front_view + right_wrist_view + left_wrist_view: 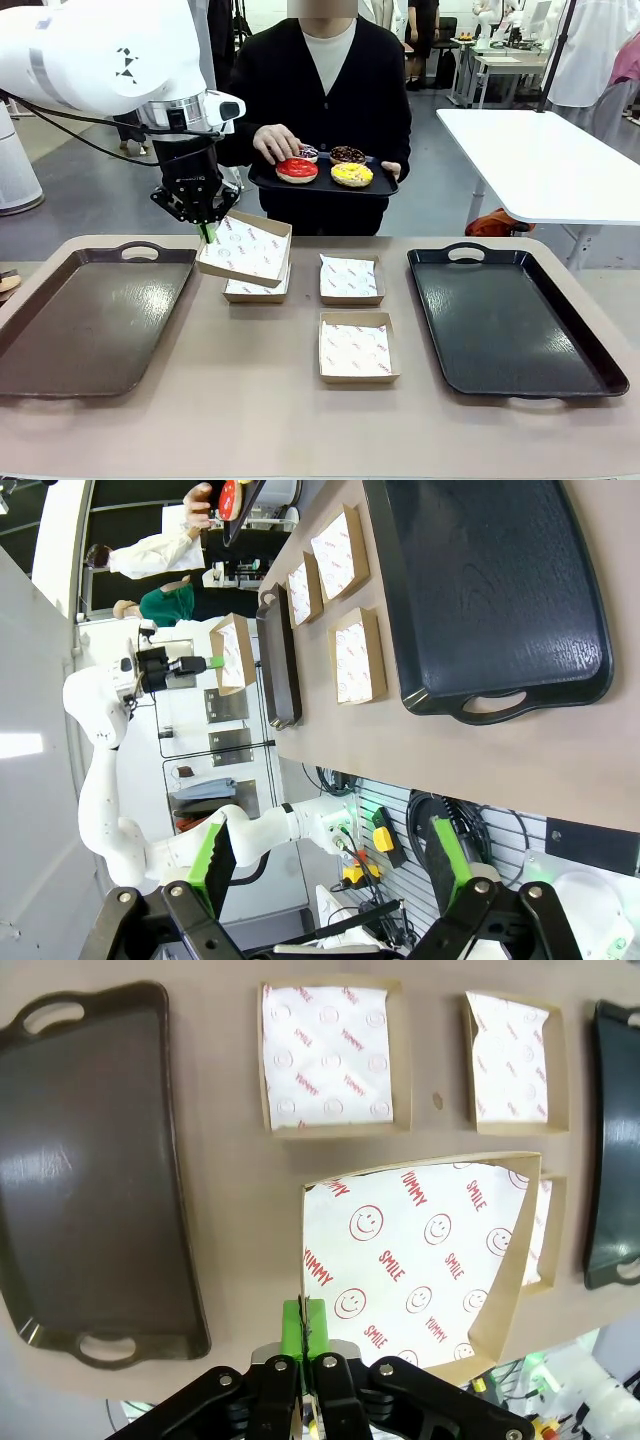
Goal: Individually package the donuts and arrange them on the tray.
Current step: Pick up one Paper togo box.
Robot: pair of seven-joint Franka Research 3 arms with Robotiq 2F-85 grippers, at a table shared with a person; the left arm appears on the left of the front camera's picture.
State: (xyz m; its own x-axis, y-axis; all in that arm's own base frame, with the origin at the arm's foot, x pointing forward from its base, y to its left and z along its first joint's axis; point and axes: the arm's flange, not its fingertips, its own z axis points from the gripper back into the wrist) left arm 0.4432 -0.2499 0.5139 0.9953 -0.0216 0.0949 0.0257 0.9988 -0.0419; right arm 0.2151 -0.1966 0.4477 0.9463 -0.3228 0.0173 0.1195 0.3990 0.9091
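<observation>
Cardboard box (420, 1250) hangs, seemingly lifted, in clenched left fingers (291, 1325); right fingers (215, 865) gape empty.

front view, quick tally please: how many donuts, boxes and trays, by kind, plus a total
donuts: 4
cardboard boxes: 4, counting the lifted box in the left gripper
trays: 3 (brown tray, black tray, small tray in the person's hands)
total: 11
</observation>
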